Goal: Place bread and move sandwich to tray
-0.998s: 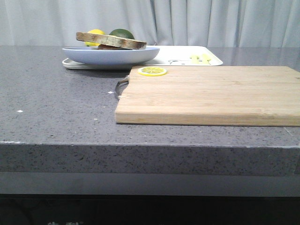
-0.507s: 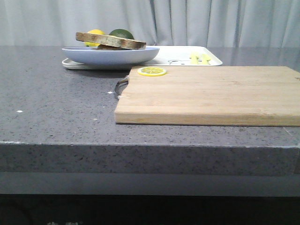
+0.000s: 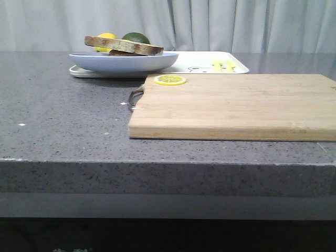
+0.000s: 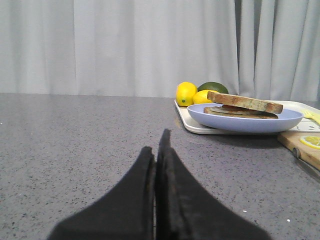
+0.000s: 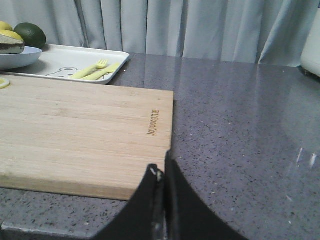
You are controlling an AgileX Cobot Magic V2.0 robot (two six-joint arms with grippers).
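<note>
Sandwich (image 3: 124,46) w/ top bread (image 4: 244,101) on sits on the blue plate (image 3: 124,61), plate resting on the white tray's (image 3: 207,65) left part. Nothing has shifted over the last sec: plate, tray, cutting board (image 3: 236,105) w/ lemon slice (image 3: 170,80) all same spots, so task looks done, arms pulled back. Lemons (image 4: 186,93) & a green fruit (image 4: 213,87) behind plate. Left gripper (image 4: 158,165) fingers pressed together, empty, low over counter (image 3: 63,115). Right gripper (image 5: 163,182) also closed, empty, by board's near corner
</note>
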